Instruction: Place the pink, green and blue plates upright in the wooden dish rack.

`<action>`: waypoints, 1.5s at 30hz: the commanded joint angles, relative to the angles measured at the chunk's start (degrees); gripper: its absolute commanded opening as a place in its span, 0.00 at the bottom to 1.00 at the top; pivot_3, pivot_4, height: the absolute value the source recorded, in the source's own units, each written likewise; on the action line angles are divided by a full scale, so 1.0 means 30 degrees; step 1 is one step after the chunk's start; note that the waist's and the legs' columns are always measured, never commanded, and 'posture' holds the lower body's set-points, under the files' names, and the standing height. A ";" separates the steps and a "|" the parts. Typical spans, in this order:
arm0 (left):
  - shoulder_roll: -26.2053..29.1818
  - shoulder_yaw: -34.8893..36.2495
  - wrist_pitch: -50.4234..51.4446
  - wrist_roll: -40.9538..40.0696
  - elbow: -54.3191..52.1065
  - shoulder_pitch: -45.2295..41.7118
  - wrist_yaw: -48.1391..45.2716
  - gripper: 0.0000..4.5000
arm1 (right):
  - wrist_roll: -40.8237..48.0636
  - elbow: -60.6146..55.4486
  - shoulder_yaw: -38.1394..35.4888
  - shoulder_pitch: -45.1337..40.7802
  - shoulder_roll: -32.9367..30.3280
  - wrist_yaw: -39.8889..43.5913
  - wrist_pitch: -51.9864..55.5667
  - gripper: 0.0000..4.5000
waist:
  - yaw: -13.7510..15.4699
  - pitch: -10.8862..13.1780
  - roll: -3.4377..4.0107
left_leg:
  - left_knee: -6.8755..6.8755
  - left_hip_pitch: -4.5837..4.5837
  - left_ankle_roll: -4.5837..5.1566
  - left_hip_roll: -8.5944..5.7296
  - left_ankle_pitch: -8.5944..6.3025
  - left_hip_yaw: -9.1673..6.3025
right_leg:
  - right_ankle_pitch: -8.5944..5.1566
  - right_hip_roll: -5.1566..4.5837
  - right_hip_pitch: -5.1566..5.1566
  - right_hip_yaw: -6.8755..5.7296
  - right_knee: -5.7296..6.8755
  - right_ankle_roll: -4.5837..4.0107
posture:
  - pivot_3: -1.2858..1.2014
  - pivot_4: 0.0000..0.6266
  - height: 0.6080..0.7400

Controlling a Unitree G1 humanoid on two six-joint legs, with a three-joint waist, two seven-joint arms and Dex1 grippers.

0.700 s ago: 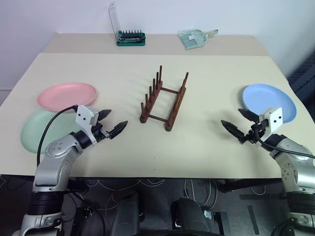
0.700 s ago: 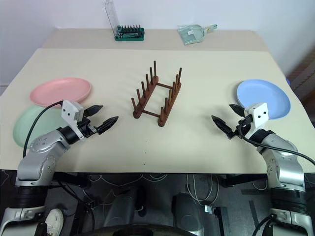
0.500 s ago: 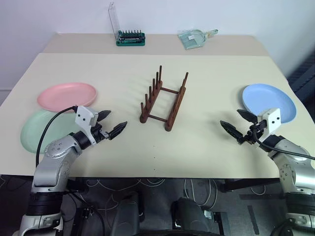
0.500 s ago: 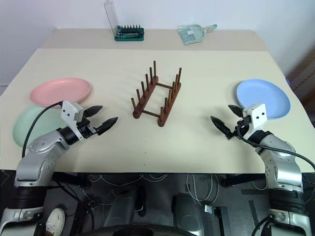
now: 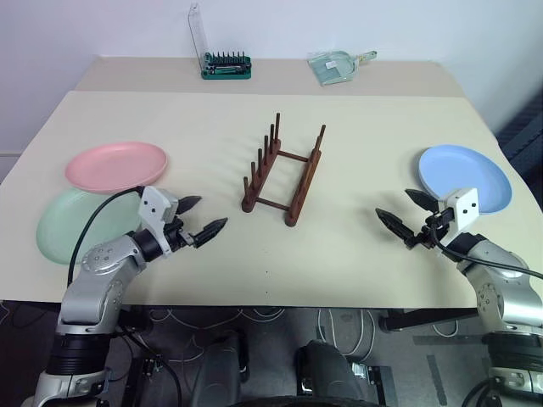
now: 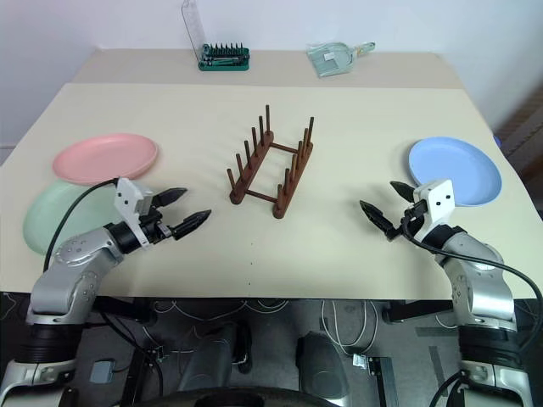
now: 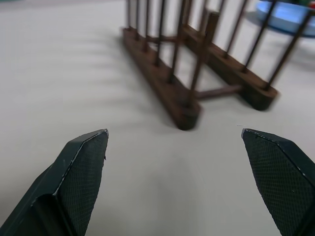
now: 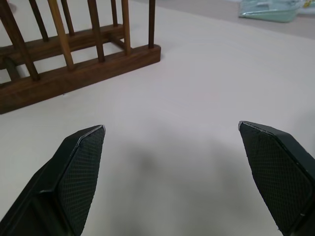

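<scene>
The dark wooden dish rack [image 5: 282,175] stands empty at the table's middle; its pegs also show in the left wrist view [image 7: 197,78] and the right wrist view [image 8: 74,64]. At the left lies the pink plate [image 5: 116,165], its near rim resting over the green plate [image 5: 75,224]. The blue plate [image 5: 465,176] lies flat at the right. My left gripper [image 5: 203,217] is open and empty, just right of the green plate, pointing toward the rack. My right gripper [image 5: 404,213] is open and empty too, in front of the blue plate's near edge.
A green rack of tool bits [image 5: 225,66] with a clear lid and a pale green dustpan [image 5: 333,65] sit on the far strip of the table [image 5: 356,119]. The table's front edge runs just under both arms.
My left gripper has slid a little to the right and nearer the front edge. The right gripper has shifted slightly left. Plates and rack lie as before.
</scene>
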 commanded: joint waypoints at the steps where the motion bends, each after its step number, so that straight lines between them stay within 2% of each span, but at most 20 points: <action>1: 0.0211 -0.0435 0.0186 -0.0220 -0.0545 -0.0251 -0.0629 1.00 | 0.0035 -0.0954 -0.0204 0.0424 0.0364 -0.0275 -0.0604 0.99 | -0.0024 0.0000 0.0000 | 0.0000 0.0002 0.0000 0.0000 0.0000 0.0001 | 0.0000 0.0000 -0.0001 0.0001 0.0001 0.0000 | 0.52 0.24 0.94; 8: -0.1122 -0.3739 0.0999 0.0091 -0.0239 -0.1779 -0.1631 1.00 | 0.0018 -0.3991 0.0135 0.1556 0.1367 -0.1998 0.0359 0.99 | 0.0018 -0.0001 0.0002 | 0.0003 0.0000 0.0000 -0.0003 0.0000 0.0000 | 0.0000 -0.0002 0.0002 0.0004 0.0001 0.0000 | 0.52 0.24 0.94; 12: -0.2364 -0.5542 0.0411 0.2086 0.1943 -0.3320 -0.0837 1.00 | 0.0062 -0.5715 0.0226 0.2407 0.1696 -0.3018 0.1174 0.99 | 0.0068 -0.0003 0.0002 | 0.0012 0.0001 0.0000 -0.0008 0.0000 -0.0009 | -0.0001 0.0005 0.0016 0.0004 -0.0002 0.0000 | 0.52 0.24 0.94; 17: -0.3673 -0.5761 -0.1070 0.3375 0.4683 -0.4497 0.0041 1.00 | 0.0242 -0.7006 0.0060 0.2899 0.1754 -0.3757 0.2011 0.99 | -0.0021 -0.0013 0.0020 | 0.0016 0.0005 0.0000 -0.0003 0.0001 -0.0009 | 0.0000 0.0014 0.0007 0.0001 0.0005 0.0000 | 0.52 0.24 0.94; 26: -0.5657 -0.6121 -0.1714 0.3996 0.6164 -0.5212 0.0414 1.00 | 0.0534 -0.7460 -0.0368 0.2821 0.1596 -0.4152 0.2722 0.99 | 0.0087 -0.0018 0.0023 | 0.0057 0.0006 0.0031 -0.0012 -0.0019 -0.0023 | -0.0001 0.0003 0.0056 -0.0005 -0.0009 0.0002 | 0.52 0.24 0.94; 29: -0.5696 -0.5415 -0.2198 0.4347 0.6732 -0.5433 0.1189 1.00 | 0.0538 -0.7473 -0.0409 0.2715 0.1600 -0.4168 0.2820 0.99 | 0.0072 -0.0018 0.0023 | 0.0061 0.0008 0.0033 -0.0011 -0.0019 -0.0035 | -0.0001 0.0004 0.0062 -0.0008 -0.0008 0.0002 | 0.52 0.24 0.94; 38: -0.3991 -0.3424 -0.3287 0.4194 0.8408 -0.5535 0.1588 1.00 | 0.0634 -0.7762 -0.0492 0.2947 0.1667 -0.4236 0.2945 0.99 | -0.0090 -0.0025 0.0035 | 0.0054 0.0027 0.0033 0.0007 -0.0020 -0.0041 | 0.0000 0.0016 0.0064 -0.0009 0.0001 0.0001 | 0.52 0.24 0.94; 45: -0.4118 -0.4665 -0.3166 0.3934 0.7388 -0.5356 -0.0457 1.00 | 0.0503 -0.7417 -0.0170 0.2537 0.1773 -0.4218 0.2923 0.99 | 0.0027 -0.0025 0.0036 | 0.0055 0.0024 0.0031 -0.0003 -0.0020 -0.0038 | -0.0001 0.0008 0.0068 -0.0010 -0.0004 0.0001 | 0.52 0.24 0.94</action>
